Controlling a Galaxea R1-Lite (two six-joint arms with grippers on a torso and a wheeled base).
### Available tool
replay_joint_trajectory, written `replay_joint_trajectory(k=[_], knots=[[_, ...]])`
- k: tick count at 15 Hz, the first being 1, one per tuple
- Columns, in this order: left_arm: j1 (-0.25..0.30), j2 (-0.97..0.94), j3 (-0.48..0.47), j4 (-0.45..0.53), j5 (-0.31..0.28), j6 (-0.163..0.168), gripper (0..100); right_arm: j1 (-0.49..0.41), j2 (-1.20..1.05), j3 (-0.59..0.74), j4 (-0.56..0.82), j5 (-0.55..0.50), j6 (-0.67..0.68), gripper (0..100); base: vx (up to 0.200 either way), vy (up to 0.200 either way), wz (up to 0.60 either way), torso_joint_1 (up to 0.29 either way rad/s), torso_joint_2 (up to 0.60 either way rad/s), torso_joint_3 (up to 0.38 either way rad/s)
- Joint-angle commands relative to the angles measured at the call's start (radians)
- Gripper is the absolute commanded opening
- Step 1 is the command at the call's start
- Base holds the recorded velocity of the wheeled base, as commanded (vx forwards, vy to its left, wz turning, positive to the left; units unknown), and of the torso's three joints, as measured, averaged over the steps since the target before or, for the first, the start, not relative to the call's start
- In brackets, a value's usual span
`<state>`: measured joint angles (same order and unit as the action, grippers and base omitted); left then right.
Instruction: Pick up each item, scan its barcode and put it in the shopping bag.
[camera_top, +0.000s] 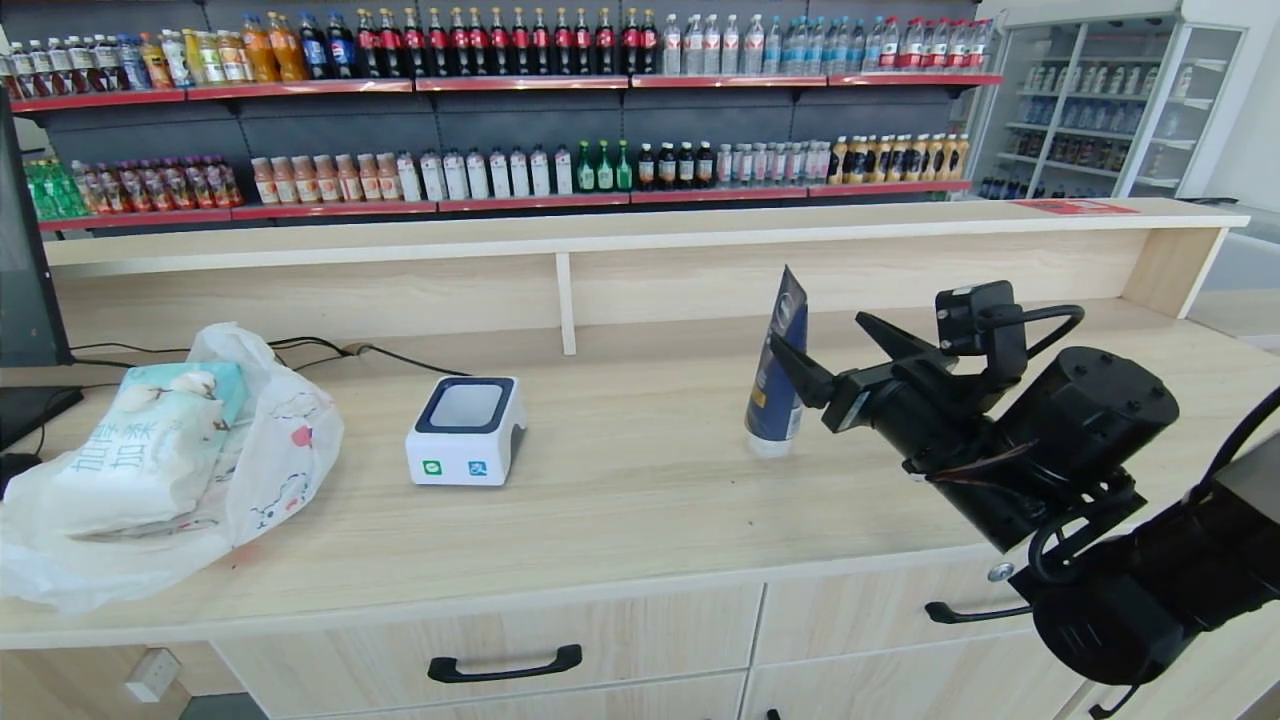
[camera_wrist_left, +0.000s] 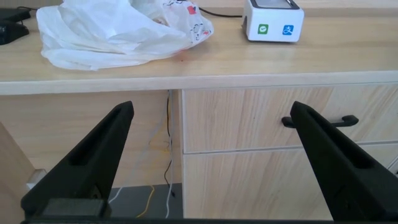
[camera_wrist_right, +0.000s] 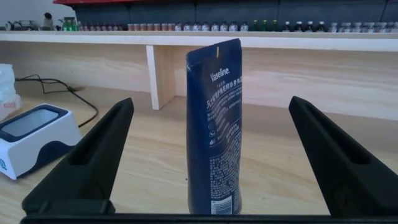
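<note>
Here's the blue tube (camera_top: 773, 408), standing upright on its cap on the wooden counter (camera_top: 640, 500), right of centre. The right gripper (camera_top: 820, 335) is level with it from the right, fingers spread wide. In the right wrist view the tube (camera_wrist_right: 214, 124) sits between those two fingers, and neither one touches it.

Over to the left, mid-counter, there's the white scanner (camera_top: 466, 430), window facing up, with a black cable (camera_top: 400, 355) running off behind it. Further left lies the shopping bag (camera_top: 285, 440), slumped on the counter with a tissue pack (camera_top: 150, 440) inside.

Down low, the left gripper (camera_wrist_left: 211, 111) hangs below the counter edge on the near side, facing the drawer fronts (camera_wrist_left: 261, 124). Its fingers are apart and hold nothing. The bag (camera_wrist_left: 112, 37) and scanner (camera_wrist_left: 273, 20) show above it.
</note>
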<state>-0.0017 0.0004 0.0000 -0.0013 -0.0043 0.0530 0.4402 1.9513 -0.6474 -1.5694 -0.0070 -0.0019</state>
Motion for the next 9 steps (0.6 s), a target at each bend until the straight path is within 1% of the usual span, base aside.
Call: replay_joint_trajectory(k=[1,9], knots=[[0.000,0.000,0.000,0.000,0.000,0.001,100,0.000,-0.005,0.006,-0.001,-0.001,0.000,100,0.000,0.000,0.00,0.000,0.00,0.000],[0.000,0.000,0.000,0.000,0.000,0.001,100,0.005,0.052,-0.043,-0.001,-0.002,0.017,100,0.000,0.000,0.00,0.000,0.00,0.000]])
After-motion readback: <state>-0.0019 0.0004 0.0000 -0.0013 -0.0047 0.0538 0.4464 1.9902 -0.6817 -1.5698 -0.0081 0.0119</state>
